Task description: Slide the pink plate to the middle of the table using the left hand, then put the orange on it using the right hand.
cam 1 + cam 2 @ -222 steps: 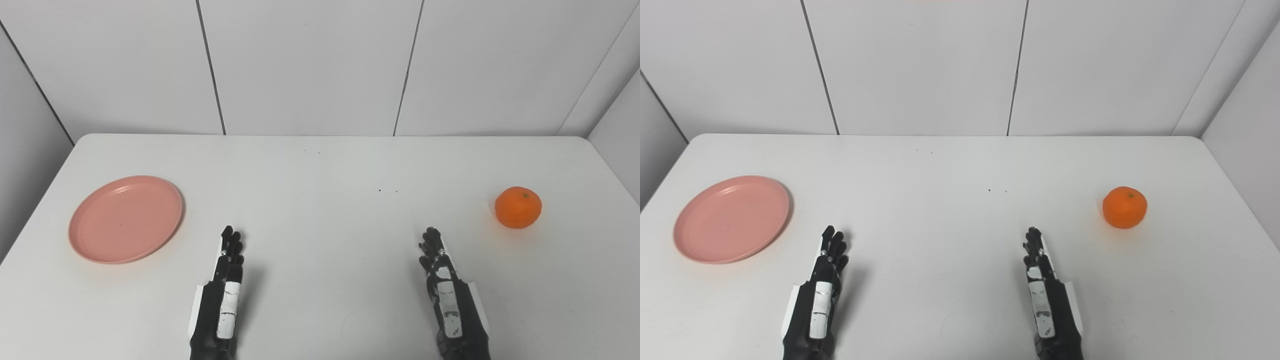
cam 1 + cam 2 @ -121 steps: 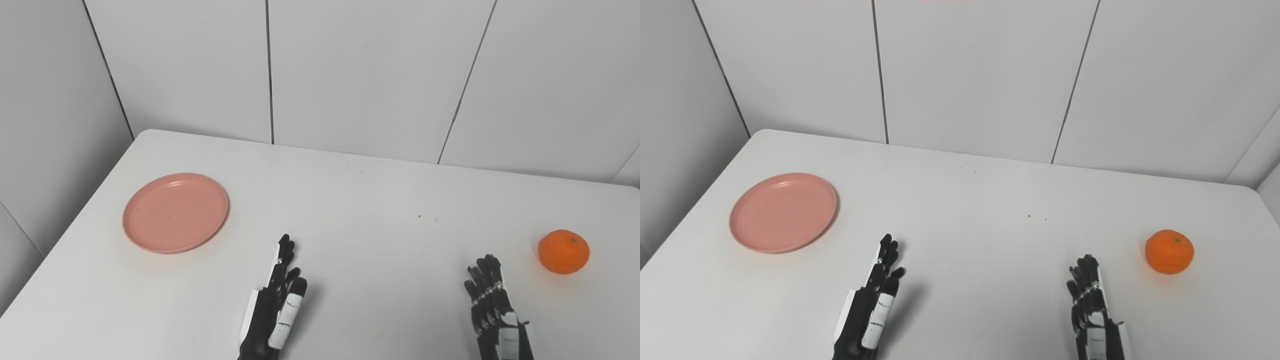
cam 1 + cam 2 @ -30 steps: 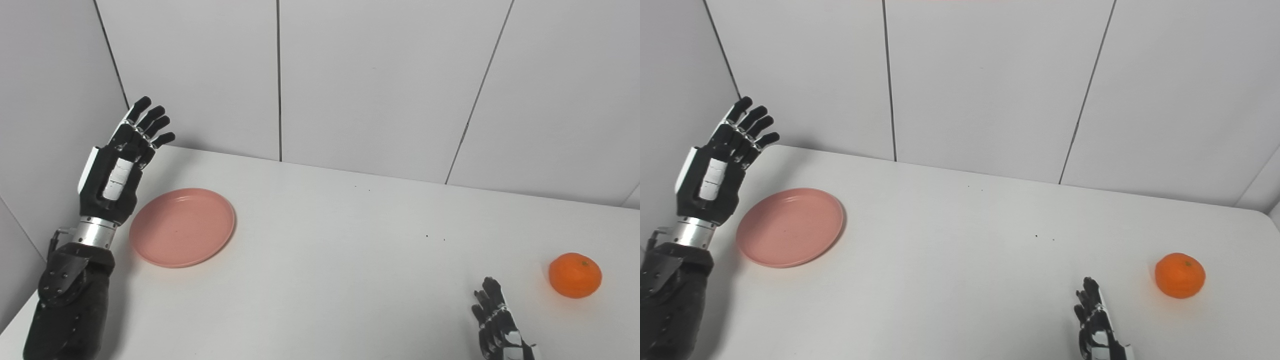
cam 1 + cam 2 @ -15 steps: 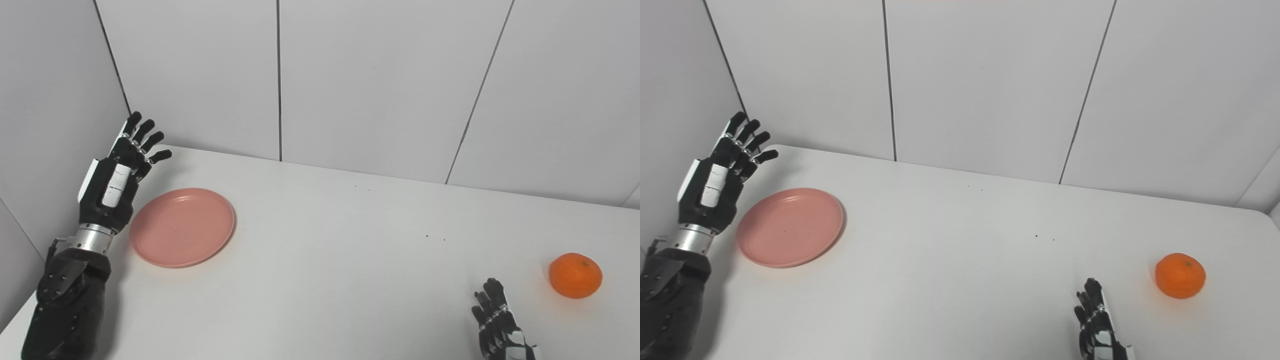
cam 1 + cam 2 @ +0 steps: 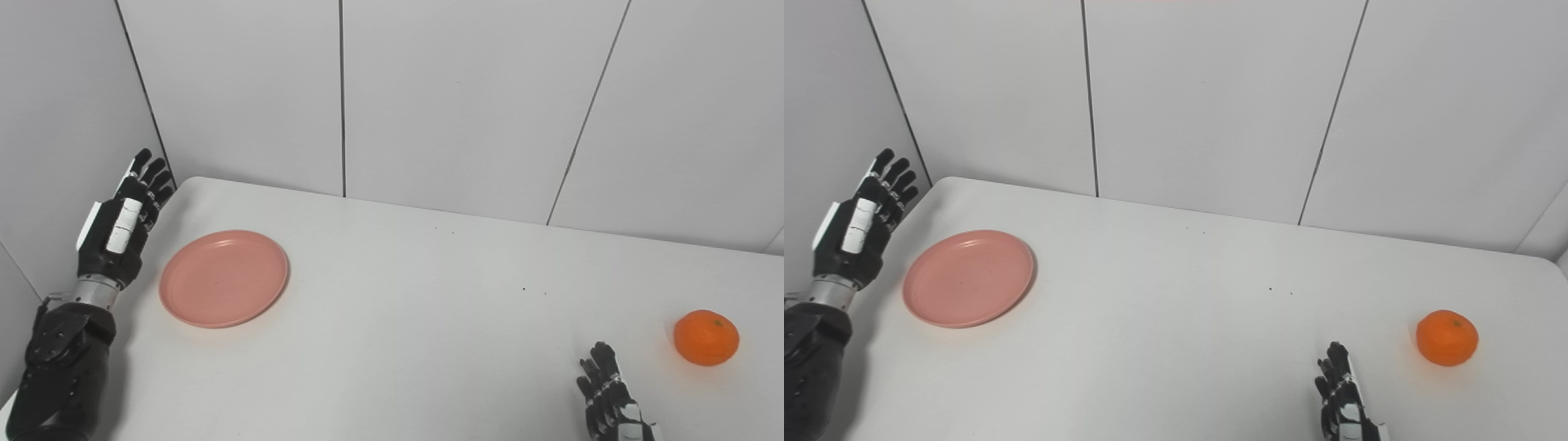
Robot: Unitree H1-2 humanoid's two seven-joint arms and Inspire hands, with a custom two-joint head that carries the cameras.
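1. The plate [image 5: 223,278] lay flat on the left part of the table [image 5: 416,318], near the far left corner and well short of the middle.
2. The left hand [image 5: 119,223] was raised beside the table's left edge, left of the plate and apart from it. Its fingers [image 5: 147,177] were stretched out, a little spread, and held nothing.
3. The left forearm rose from the bottom left corner, past the table's left edge.
4. The orange [image 5: 706,337] sat alone on the right part of the table, toward the far right, well apart from the plate.
5. The right hand [image 5: 1344,398] lay low at the bottom edge, left of the orange and not touching it. Only its front part showed, the fingers extended side by side and empty.
6. A few dark specks [image 5: 534,291] dotted the table between plate and orange.
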